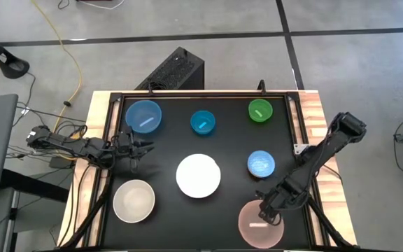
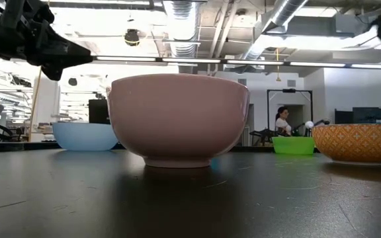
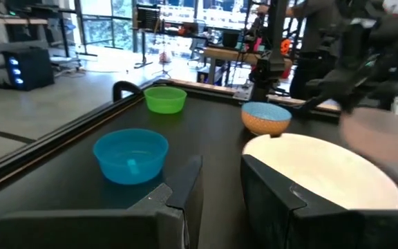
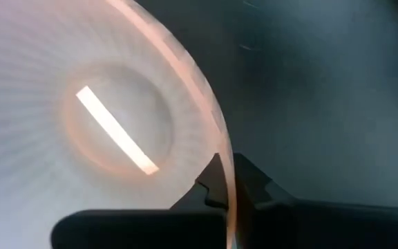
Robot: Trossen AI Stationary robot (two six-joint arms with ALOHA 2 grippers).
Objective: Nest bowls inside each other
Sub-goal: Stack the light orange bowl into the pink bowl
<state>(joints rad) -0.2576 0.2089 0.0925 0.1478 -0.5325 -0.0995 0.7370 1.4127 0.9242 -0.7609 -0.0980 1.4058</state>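
Six bowls stand apart on the black table, each on its base: large blue, small teal, green, small light blue with a patterned orange outside, white and beige; a seventh, pink, is held up off it. My right gripper is at the near right, shut on the pink bowl. My left gripper hovers level and open at the table's left side, between the large blue and beige bowls, holding nothing. My right gripper pinches the pink bowl's rim at the bowl's far side, one finger inside the bowl and one outside. The fingers come steeply from above. The bowl is held upright with its foot off the table.
Raised black rails and wooden edges frame the mat. There is bare mat between the bowls, most of it at the near middle. A black box stands beyond the far edge. A person shows in the room far behind.
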